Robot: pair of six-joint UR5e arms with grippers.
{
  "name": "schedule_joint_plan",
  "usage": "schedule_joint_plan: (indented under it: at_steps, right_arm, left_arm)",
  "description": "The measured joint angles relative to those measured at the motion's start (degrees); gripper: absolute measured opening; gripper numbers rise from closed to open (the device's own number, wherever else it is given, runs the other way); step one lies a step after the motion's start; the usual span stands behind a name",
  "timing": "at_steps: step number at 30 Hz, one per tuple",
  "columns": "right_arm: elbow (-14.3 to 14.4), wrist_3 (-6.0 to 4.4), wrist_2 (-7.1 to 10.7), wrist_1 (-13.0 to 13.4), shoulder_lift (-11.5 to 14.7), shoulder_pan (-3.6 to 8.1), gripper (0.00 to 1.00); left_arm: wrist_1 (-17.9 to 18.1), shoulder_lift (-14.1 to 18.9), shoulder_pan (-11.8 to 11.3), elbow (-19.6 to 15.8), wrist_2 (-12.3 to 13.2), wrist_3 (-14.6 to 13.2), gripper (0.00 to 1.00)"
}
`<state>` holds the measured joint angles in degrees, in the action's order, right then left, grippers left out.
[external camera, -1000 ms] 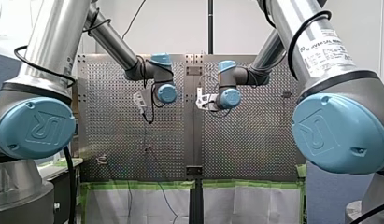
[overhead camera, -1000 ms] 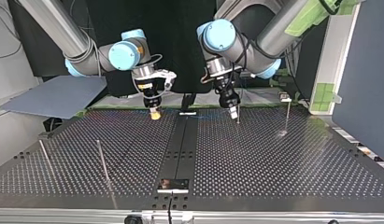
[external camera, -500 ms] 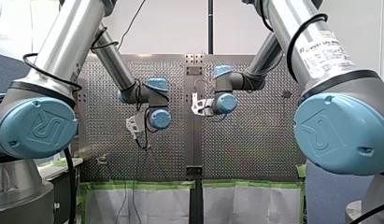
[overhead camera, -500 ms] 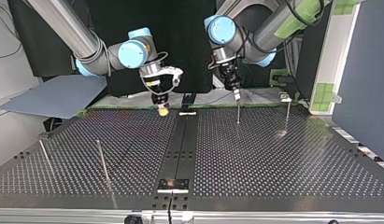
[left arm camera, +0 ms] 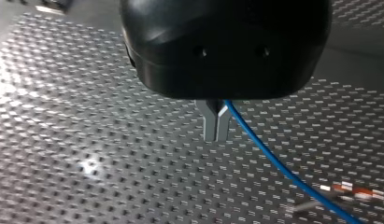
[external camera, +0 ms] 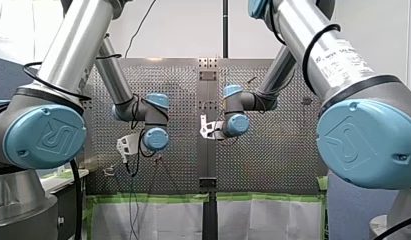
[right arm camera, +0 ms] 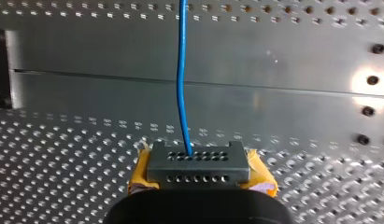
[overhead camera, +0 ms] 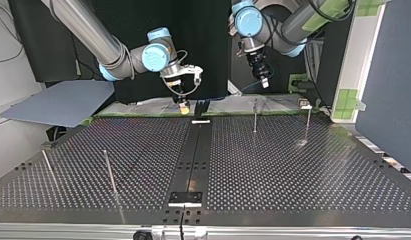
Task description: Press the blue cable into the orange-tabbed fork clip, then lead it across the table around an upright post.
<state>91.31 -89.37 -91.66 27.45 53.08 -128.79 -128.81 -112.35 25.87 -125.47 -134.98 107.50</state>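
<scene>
The left gripper [left arm camera: 215, 133] has its metal fingers pinched together on the blue cable [left arm camera: 273, 161]. The cable slants from them toward the orange-tabbed fork clip [left arm camera: 357, 190] and passes right at it, but whether it sits in the fork cannot be told. The right gripper [right arm camera: 199, 169], yellow pads held apart, grips a grey perforated block that the same cable runs from, farther from the clip. Both hang above the table [overhead camera: 143, 165]. Seating looks like the step in hand: draw the span taut, line it over the clip's slot, then lower it straight before heading for an upright post [overhead camera: 254, 116]
</scene>
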Motion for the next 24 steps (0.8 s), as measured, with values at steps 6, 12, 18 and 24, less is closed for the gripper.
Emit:
schedule_joint_plan:
  at_steps: [6, 12, 18, 24]
  right_arm:
    - [0.0, -0.19, -0.18, 1.0, -1.9, -0.32, 0.00]
    - [0.0, -0.10, -0.27, 1.5, -2.4, -0.34, 0.00]
    - [0.0, 0.03, -0.34, 1.8, -2.9, -0.22, 0.00]
    - [0.0, 0.21, -0.53, 1.9, -3.9, -0.13, 0.00]
  left_arm:
    - [-0.7, -1.2, -0.8, -3.9, 3.7, -0.8, 0.00]
    - [1.3, -4.4, -1.0, -7.4, 6.8, -1.4, 0.00]
    - [2.8, -8.1, -1.2, -11.1, 10.5, -1.4, 0.00]
    - [2.7, -9.7, -1.4, -10.5, 13.8, -1.9, 0.00]
